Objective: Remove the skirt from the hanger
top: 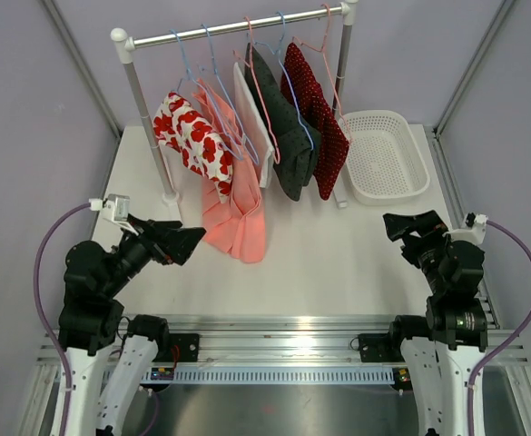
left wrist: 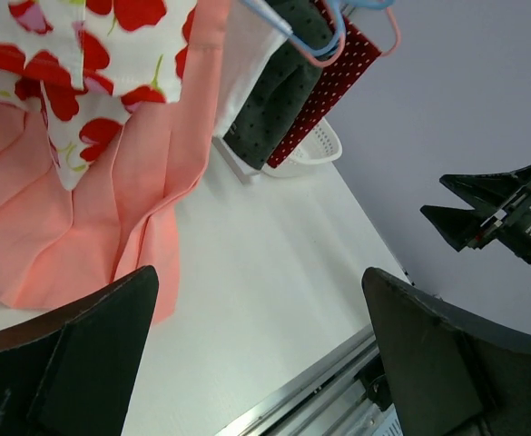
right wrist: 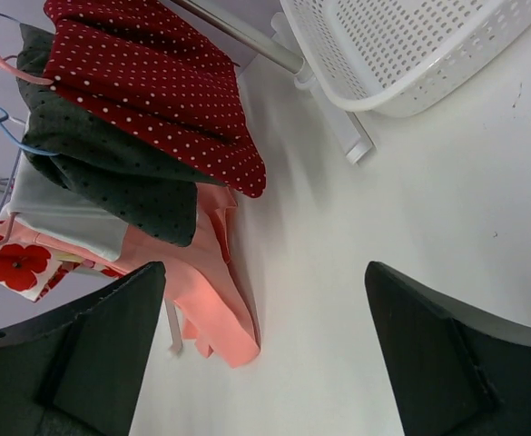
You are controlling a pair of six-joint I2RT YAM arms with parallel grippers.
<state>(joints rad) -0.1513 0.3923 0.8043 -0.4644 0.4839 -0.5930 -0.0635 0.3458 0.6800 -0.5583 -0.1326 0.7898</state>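
1. i keep both arms raised above the near edge of the white table. the left gripper and right gripper have jaws wide apart and grip nothing, free to reach.
2. the salmon-pink pleated skirt hangs from a thin wire hanger on the metal rail, left of centre.
3. its long axis slants from the rail down toward me, with the hem pooled on the table.

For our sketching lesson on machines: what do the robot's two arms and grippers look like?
The left arm and right arm are black with chunky rounded joints above white bases. The left gripper and right gripper each have two black wedge-shaped fingers. A small white box sits by each wrist, and a purple cable loops from it down each side.
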